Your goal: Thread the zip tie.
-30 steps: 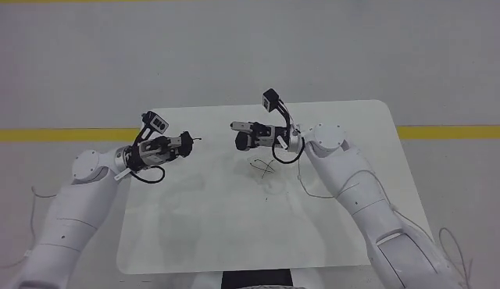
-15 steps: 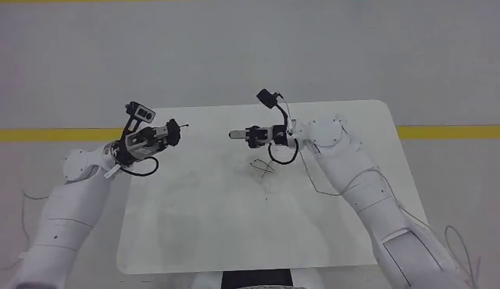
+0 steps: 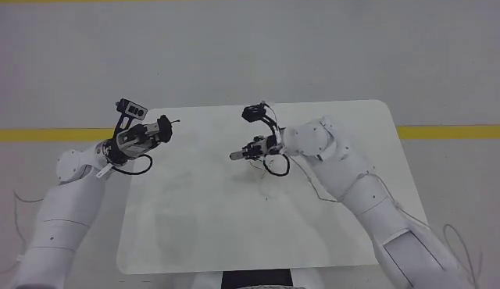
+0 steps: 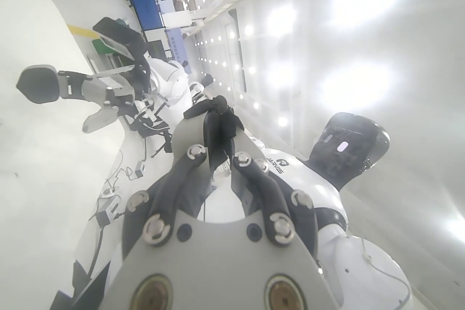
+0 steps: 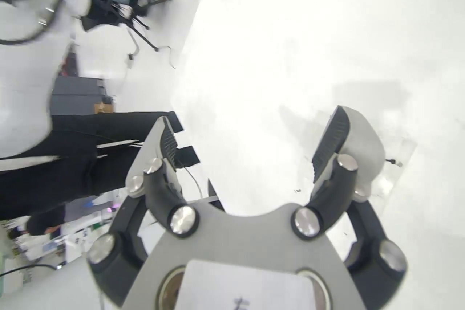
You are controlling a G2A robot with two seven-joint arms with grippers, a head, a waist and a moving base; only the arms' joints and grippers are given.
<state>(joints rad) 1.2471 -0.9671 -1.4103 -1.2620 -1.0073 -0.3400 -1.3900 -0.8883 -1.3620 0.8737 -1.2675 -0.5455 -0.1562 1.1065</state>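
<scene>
While the left hand [image 4: 219, 143] is clamped shut on a black zip tie [image 4: 218, 110], the right hand [image 5: 253, 140] is wide open, ribbed fingers [image 5: 336, 133] spread, with white surface [image 3: 234, 226] showing between them. Zip tie is pinched between the left fingertips, off the surface, and a short black bit pokes out past the tips. It looks bunched or folded there; cannot tell if it is looped. From the top view the left hand sits by the far left corner of the surface, and the tie's thin end points across toward the other arm. Right hand is over the far middle of the surface, tilted down at it, aimed back toward the left hand. The two hands face each other but are well apart, not touching. Left wrist view also catches the right hand farther off, fingers parted. Few tiny dark specks lie on the surface near the right hand, too small to tell what they are.
</scene>
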